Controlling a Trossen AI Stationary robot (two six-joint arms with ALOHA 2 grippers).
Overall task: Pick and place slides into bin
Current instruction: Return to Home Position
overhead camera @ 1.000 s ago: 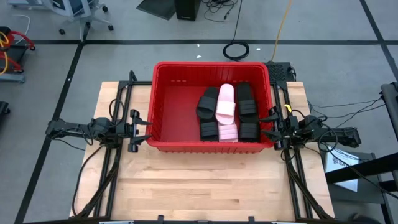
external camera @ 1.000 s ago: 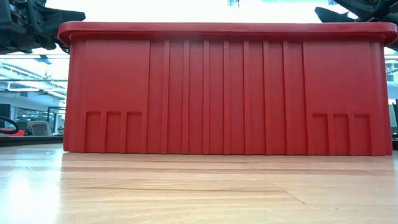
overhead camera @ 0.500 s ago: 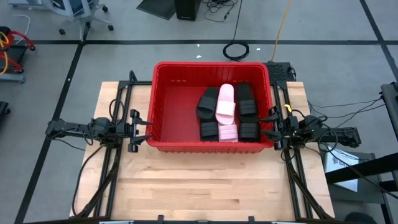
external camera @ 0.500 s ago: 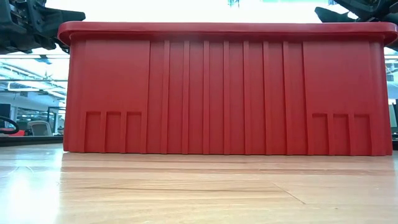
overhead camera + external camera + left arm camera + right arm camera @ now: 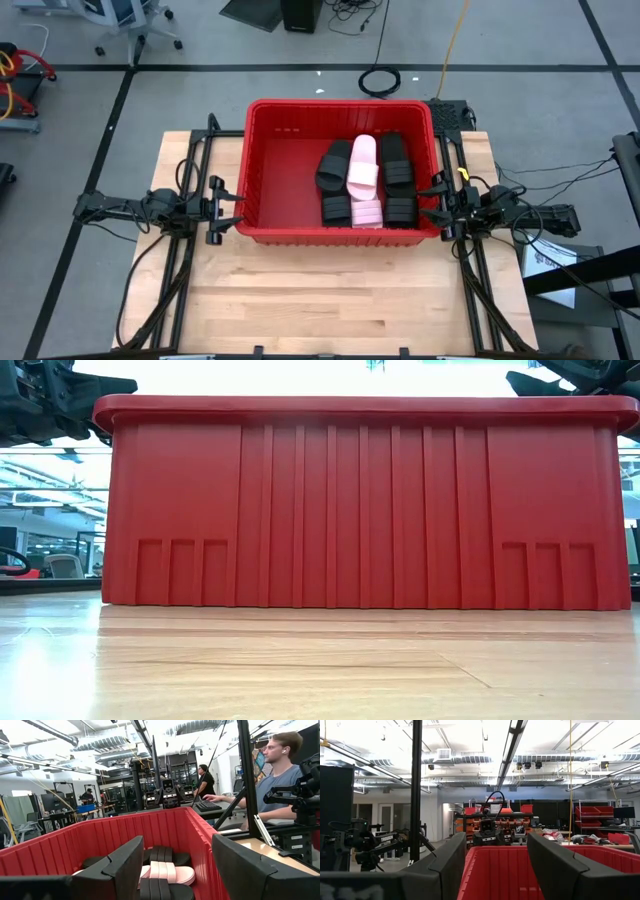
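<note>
The red bin point(image 5: 262, 150) stands on the wooden table with its base on the tabletop point(image 5: 350, 500). Inside it, toward its right half, lie several slides: black ones point(image 5: 334, 166) point(image 5: 397, 165) and two pale pink ones point(image 5: 362, 165) point(image 5: 367, 211), also seen in the left wrist view as a pink slide point(image 5: 167, 871). My left gripper point(image 5: 232, 209) stands open just outside the bin's left wall. My right gripper point(image 5: 432, 200) stands open just outside the right wall. Both hold nothing.
Bare tabletop point(image 5: 340, 290) lies in front of the bin. Black arm frames point(image 5: 180, 180) point(image 5: 470, 260) run along both table sides. People point(image 5: 280, 775) sit and stand at desks beyond the table.
</note>
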